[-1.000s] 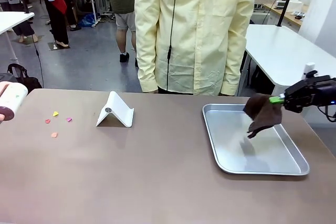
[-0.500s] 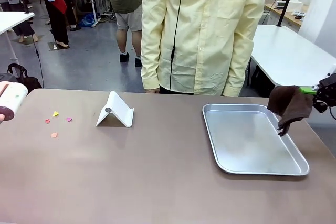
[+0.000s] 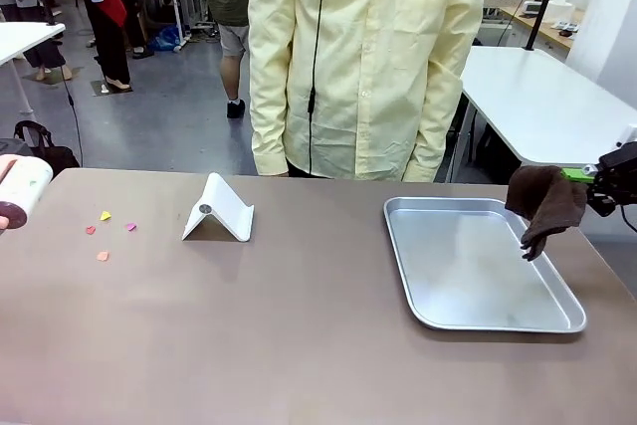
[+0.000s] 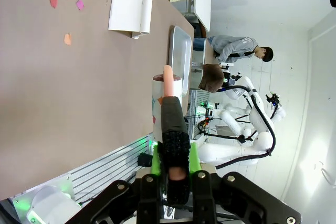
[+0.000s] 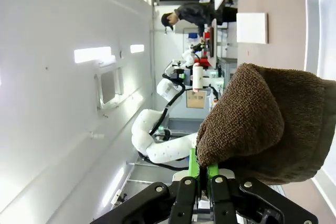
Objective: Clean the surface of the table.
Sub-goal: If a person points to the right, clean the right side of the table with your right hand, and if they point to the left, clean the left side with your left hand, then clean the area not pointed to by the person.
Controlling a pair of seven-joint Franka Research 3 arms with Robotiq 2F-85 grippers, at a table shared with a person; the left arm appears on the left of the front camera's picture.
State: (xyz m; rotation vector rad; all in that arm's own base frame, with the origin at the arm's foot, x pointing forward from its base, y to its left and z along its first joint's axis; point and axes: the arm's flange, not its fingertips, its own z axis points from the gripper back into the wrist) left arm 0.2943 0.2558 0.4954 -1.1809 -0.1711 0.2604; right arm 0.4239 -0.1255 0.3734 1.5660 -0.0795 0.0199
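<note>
The taupe table (image 3: 299, 335) carries a few small coloured paper bits (image 3: 104, 231) at its left, also seen as paper bits (image 4: 65, 9) in the left wrist view. My right gripper (image 3: 589, 178) hangs at the table's right end, just past the tray's right rim, shut on a brown cloth (image 3: 545, 202) that dangles from it. The right wrist view shows the cloth (image 5: 262, 124) bunched above that gripper (image 5: 202, 167). My left gripper (image 4: 173, 148) is shut on the black handle of a white roller (image 4: 161, 86). The roller (image 3: 20, 192) pokes in at the table's left edge.
A shiny metal tray (image 3: 428, 266) lies on the right half of the table. A white folded stand (image 3: 219, 210) sits left of centre near the far edge. A person in a pale yellow shirt (image 3: 368, 57) stands at the far side. White tables stand behind.
My right gripper has carried the brown cloth rightward, from over the tray to just past its right rim. The person shifted a little. The roller has stayed put.
</note>
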